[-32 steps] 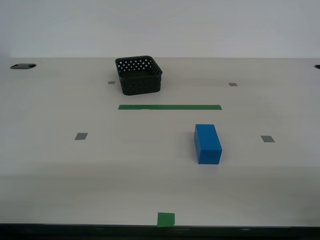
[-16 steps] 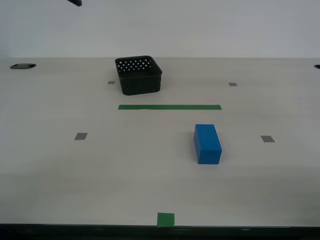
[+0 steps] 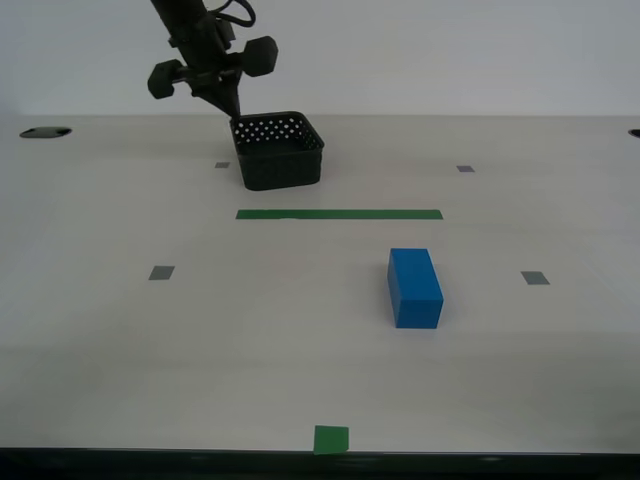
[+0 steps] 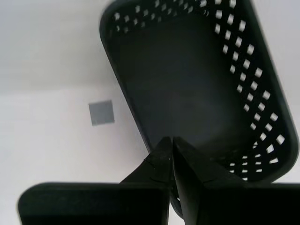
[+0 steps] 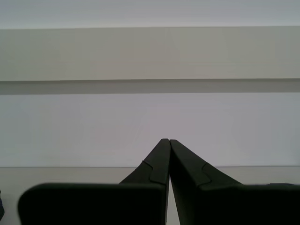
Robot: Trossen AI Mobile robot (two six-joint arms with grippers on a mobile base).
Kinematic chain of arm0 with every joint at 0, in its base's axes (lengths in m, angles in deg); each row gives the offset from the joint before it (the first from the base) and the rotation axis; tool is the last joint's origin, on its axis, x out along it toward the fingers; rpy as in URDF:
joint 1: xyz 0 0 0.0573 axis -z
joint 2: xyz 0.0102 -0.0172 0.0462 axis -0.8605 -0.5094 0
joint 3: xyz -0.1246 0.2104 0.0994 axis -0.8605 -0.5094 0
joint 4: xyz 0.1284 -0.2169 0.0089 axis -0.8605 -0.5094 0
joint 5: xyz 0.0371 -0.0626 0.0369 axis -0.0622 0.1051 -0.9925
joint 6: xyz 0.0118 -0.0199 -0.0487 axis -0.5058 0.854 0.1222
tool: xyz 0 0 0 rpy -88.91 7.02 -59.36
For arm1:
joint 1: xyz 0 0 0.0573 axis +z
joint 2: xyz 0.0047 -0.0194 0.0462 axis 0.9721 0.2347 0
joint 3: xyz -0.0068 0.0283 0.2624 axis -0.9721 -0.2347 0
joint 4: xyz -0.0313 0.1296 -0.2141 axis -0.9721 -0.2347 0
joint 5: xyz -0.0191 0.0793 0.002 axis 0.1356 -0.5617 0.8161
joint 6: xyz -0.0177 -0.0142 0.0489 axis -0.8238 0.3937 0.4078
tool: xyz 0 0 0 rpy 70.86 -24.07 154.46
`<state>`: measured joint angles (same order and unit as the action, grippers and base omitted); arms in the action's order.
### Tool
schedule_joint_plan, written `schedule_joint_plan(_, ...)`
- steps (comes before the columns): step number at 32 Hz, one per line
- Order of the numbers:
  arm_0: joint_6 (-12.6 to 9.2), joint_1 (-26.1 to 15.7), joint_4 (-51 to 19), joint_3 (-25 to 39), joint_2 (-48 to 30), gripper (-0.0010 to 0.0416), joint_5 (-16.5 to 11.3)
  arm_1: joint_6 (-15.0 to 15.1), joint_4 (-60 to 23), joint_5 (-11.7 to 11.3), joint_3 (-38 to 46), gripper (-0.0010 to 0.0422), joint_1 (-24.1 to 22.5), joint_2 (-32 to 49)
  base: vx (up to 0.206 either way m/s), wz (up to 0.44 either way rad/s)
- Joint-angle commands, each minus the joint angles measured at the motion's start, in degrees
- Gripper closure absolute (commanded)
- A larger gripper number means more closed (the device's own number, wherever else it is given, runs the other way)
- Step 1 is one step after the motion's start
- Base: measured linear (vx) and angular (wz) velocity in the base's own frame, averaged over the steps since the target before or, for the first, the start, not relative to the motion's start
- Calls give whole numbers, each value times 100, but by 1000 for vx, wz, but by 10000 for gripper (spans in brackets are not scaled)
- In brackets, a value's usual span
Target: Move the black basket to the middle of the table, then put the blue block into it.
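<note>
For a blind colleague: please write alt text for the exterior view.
A black arm's end effector, tips together, hangs at the far corner of the black basket on the table. Nearer, past a green tape strip, lies the blue block.

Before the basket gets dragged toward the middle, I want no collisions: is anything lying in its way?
Only the flat green tape strip lies between the basket and the table's middle. The blue block sits nearer the camera, toward the exterior view's right, off that path.
</note>
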<state>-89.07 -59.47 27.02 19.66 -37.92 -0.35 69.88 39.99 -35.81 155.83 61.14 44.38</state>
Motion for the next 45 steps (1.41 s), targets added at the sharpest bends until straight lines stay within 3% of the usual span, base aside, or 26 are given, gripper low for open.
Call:
schedule_joint_plan(1, -2, 0, -61, 4, 0, 405, 0, -28, -13, -52, 122, 404, -39, 111, 0, 0)
schedule_joint_plan(4, -2, 0, -184, 4, 0, 405, 0, -28, -11, -166, 127, 372, -42, 111, 0, 0)
schedule_joint_plan(10, -2, 0, -389, 4, 0, 405, 0, -140, -92, -354, 85, 228, -55, 107, 0, 0)
schedule_joint_plan(13, -2, 0, -391, 4, 0, 405, 0, -175, -9, -734, 13, 162, -81, 107, 0, 0)
schedule_joint_plan(17, -2, 0, -391, 4, 0, 405, 0, -385, 96, -761, -98, 124, -90, 107, 0, 0)
schedule_joint_plan(24, -4, -2, -393, 4, 0, 405, 0, -697, 643, -710, -682, 152, -127, 107, 0, 0)
schedule_joint_plan(33, -7, -7, -391, 4, 0, 406, 0, -699, 1128, -892, -927, 193, -345, 107, 0, 0)
schedule_joint_plan(40, -11, -7, -391, 4, 0, 405, 0, -710, 1244, -1054, -1263, 197, -350, 107, 0, 0)
schedule_joint_plan(45, -13, -7, -391, 4, 0, 405, 0, -962, 1499, -1064, -1609, 197, -350, 107, 0, 0)
